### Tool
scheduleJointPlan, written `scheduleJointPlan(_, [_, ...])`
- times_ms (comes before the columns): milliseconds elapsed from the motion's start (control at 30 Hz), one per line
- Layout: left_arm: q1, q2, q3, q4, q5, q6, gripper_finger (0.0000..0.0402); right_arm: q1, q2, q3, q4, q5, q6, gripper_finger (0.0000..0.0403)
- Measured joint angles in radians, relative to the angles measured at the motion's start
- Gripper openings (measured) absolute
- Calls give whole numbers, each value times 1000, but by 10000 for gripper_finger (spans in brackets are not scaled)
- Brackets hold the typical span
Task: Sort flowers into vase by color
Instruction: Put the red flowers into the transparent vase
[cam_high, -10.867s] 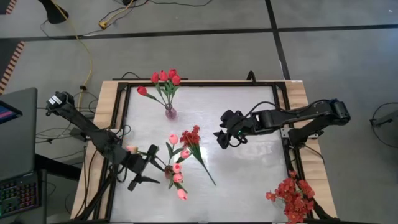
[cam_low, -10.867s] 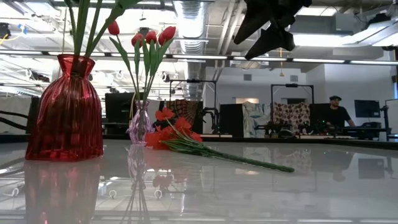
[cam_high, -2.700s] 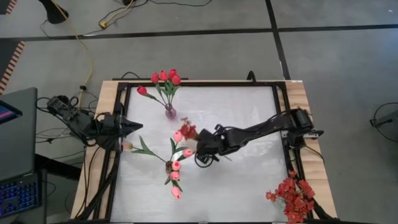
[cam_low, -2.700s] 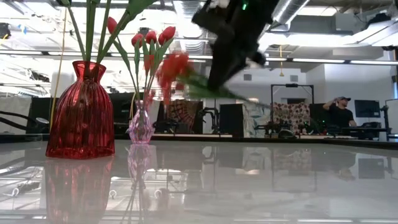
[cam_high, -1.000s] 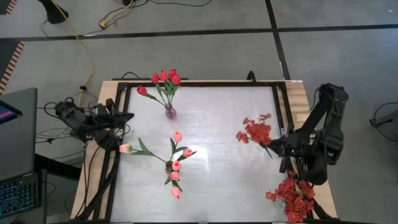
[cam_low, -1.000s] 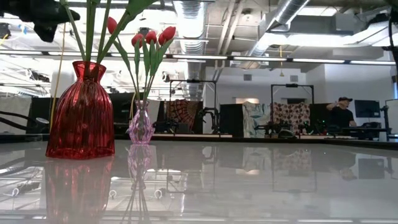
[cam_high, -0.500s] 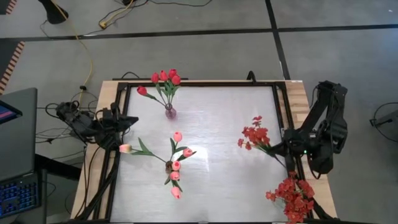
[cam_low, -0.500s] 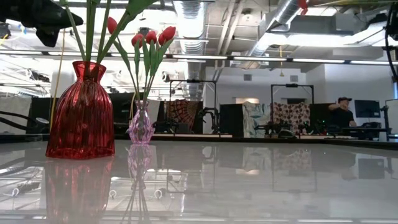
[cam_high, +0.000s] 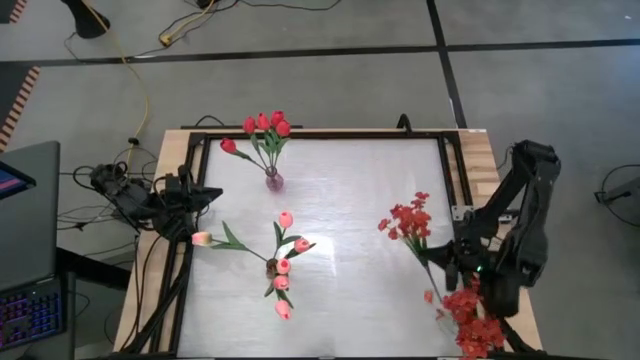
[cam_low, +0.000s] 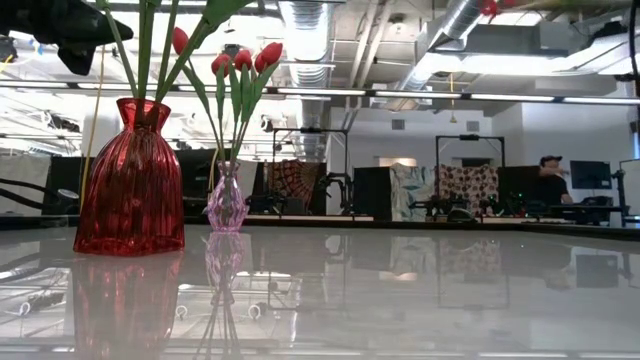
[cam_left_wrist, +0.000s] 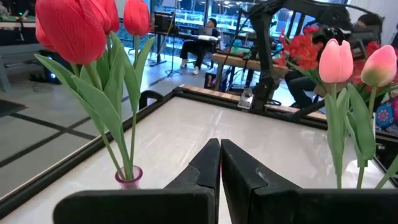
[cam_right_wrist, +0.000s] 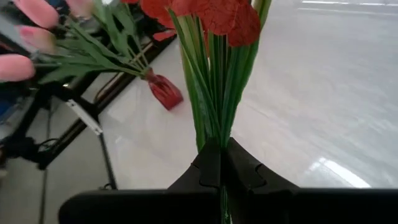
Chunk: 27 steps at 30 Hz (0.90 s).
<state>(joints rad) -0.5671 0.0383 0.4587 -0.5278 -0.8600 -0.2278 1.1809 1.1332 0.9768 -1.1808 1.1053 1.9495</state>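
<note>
My right gripper hangs over the table's right side, shut on a spray of small red blossoms on green stems. Its blossom tips show at the top of the low view. A red vase holds pink tulips near the table's middle. A small purple vase at the far side holds red tulips. My left gripper waits shut at the table's left edge, touching nothing. My right gripper pinches the spray's bundle of green stems between its two fingers, about midway along the stems, not far below the blossoms. The spray is lifted clear of the table. Its stems run out past the fingertips, with the blossoms toward the table's far left.
A bunch of red sprays stands at the near right corner, just beyond my right gripper. A black frame runs around the tabletop. Bare tabletop lies between the pink tulips and the held spray. A laptop sits left of the table.
My right gripper has gone toward the table's near edge, closer to the red bunch at the near right corner. It has rolled about its own pointing line. The held spray has swung with it and stays clear of the table.
</note>
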Motion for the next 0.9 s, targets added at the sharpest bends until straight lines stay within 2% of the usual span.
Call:
scheduleJointPlan(167, [0,0,0,1,0,7,0,53,85,0,-12,-1,82,29])
scheduleJointPlan(400, [0,0,0,1,0,6,0,132,90,30,-103,53,174,29])
scheduleJointPlan(700, [0,0,1,1,-8,4,0,230,41,70,-151,46,174,30])
scheduleJointPlan(900, [0,0,1,0,-8,-1,0,237,52,70,-152,45,140,31])
